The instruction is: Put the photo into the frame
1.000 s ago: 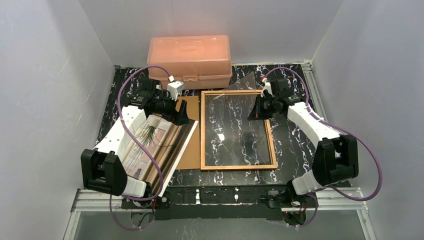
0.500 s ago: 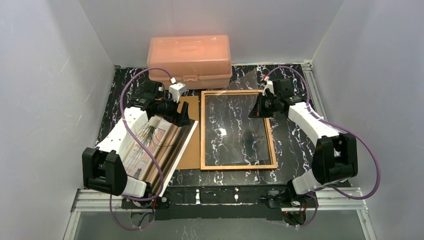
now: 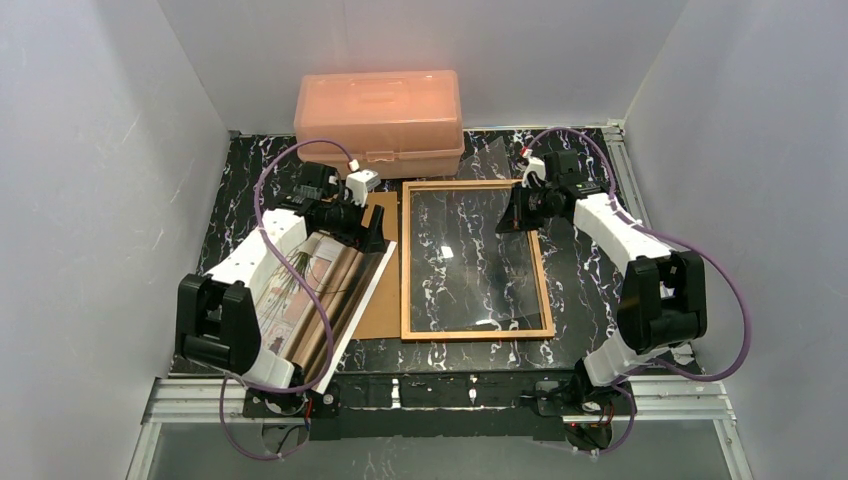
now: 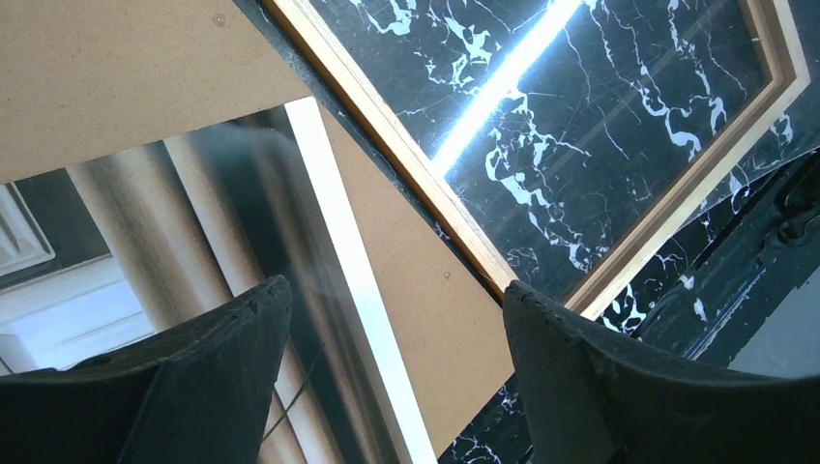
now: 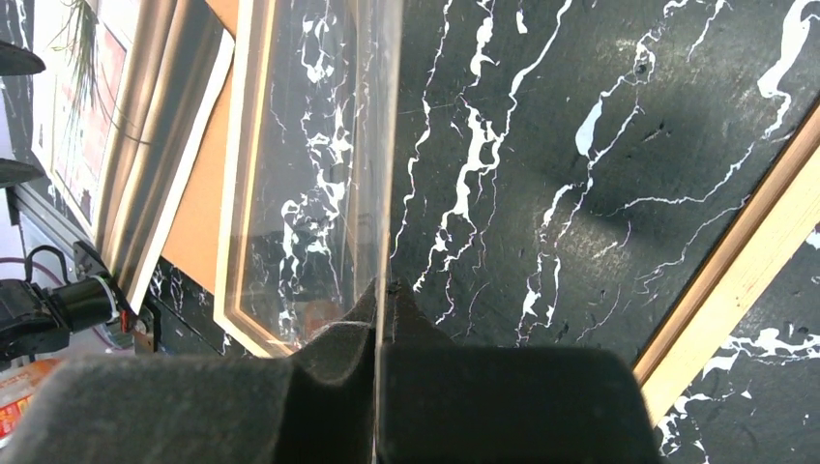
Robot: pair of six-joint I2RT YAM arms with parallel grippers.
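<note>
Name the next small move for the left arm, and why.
Probably lower the left pincer and close it on the photo at its white border. Its jaws stand open over that border, and the photo lies outside the frame, partly on the backing board. The right pincer is shut on the clear sheet over the frame, so it is occupied.

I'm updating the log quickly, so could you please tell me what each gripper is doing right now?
Left gripper: open, holding nothing.
Right gripper: closed on the clear sheet.
</note>
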